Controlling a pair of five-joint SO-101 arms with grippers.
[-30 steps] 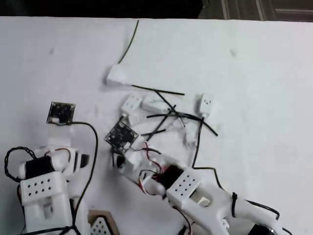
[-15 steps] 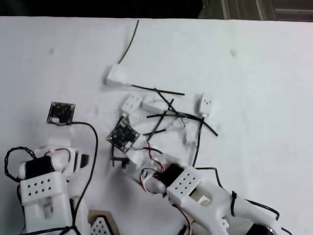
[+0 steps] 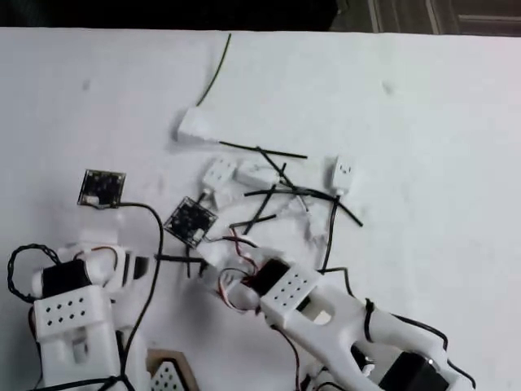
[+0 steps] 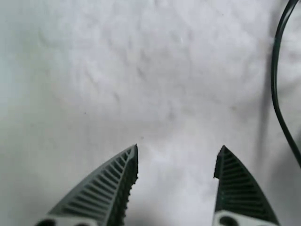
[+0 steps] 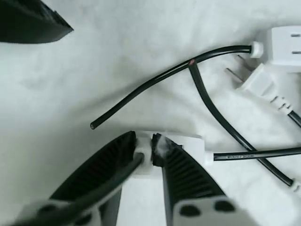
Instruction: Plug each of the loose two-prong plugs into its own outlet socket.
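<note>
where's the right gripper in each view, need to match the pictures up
High view: the right arm's black-fingered gripper sits low and left of centre, just under its square camera board.
Right wrist view: nearest the camera, shut on a white cord-end block.
Left wrist view: the left gripper, open, over the white table cloth.
Shared landmark: that cloth.

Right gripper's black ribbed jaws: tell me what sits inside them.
The right gripper is clamped on a white plastic block whose black cable leads away. The fingers cover its gripped end, so prongs or slots cannot be seen.
</note>
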